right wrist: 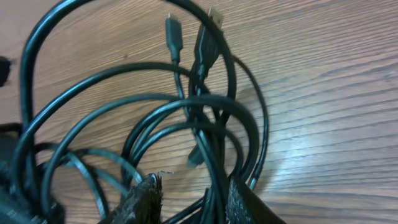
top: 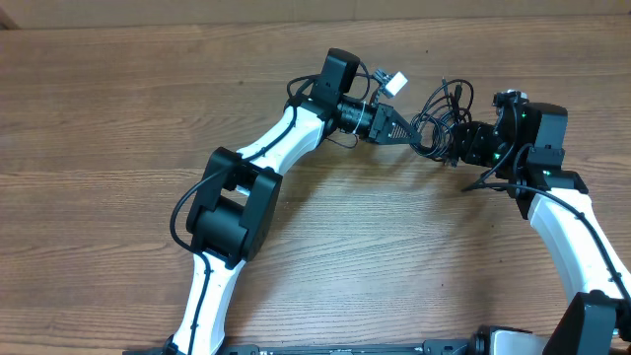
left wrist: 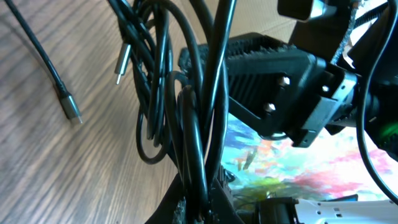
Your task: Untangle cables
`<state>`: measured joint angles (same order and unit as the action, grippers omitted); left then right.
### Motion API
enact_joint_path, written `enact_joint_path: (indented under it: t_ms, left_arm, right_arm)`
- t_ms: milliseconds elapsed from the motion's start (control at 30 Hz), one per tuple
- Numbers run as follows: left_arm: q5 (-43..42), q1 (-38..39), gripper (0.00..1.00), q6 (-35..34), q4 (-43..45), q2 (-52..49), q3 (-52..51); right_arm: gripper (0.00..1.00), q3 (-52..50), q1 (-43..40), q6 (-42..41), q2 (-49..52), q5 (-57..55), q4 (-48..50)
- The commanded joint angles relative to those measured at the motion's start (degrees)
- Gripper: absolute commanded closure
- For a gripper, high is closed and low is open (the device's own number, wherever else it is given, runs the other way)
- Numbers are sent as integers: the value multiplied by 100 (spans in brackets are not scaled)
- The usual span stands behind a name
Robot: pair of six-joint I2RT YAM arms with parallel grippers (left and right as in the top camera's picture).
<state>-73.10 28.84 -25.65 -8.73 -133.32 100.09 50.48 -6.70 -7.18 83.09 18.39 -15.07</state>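
Fingers of the left pincer (top: 406,133) are squeezed tight on the cables (top: 436,118), low in the bunch. The bunch sits just to its right, between the two pincers, and stretches from side to side. The right pincer (top: 456,146) is just as near, on the far side. Its fingers (right wrist: 144,200) stand apart with strands between them; I cannot tell if they pinch. The left arm reaches long across the table (top: 118,118), pointing right. The right arm bends in, pointing left.
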Motion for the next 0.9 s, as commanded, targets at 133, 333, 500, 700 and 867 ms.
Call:
enact_joint_path:
  t_ms: [133,333,500,700,867]
  left_arm:
    - [-411,24,96,-175,66,-28,-7]
    - [-448,44,96,-466,205,-28,-7]
    - [-413,46,96,-466,219,-28,-7]
    - [-516,61,95,-485,219,-28,-7]
    - [-601,140,96,-485,219,-28,-7]
  right_arm:
    - [67,125,33,280,24,-232,-2]
    - [68,125,33,278,275,-201,-35]
    - [68,125,33,278,293,2,-68]
    - [69,125,33,278,293,11,-44]
    - [73,125,33,278,293,9,0]
